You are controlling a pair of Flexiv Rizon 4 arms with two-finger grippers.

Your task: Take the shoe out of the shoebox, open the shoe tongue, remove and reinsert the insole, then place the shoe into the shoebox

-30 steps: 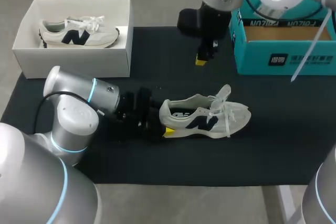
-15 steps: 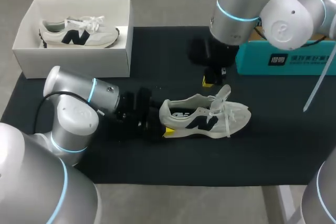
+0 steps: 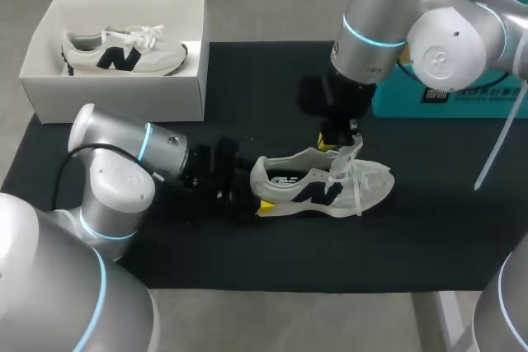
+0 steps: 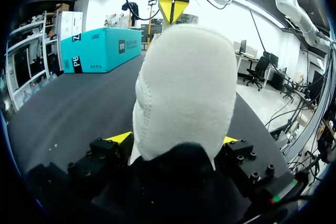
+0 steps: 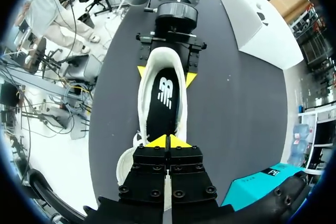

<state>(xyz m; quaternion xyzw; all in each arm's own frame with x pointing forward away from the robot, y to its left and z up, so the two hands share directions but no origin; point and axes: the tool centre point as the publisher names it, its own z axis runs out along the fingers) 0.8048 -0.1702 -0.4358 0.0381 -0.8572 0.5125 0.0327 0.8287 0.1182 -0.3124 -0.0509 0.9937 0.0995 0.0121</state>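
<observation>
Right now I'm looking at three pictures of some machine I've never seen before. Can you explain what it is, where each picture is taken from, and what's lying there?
These are two robot arms, the left arm and the right arm, each ending in a gripper. The head view looks down from above; the two round views come from cameras on the wrists. On a black mat lies a white shoe. The left gripper clamps its heel from both sides. The right gripper, shut and empty, hangs over the shoe's opening, where the black insole shows. A white shoebox holds a second shoe; a teal box stands on the right.
</observation>
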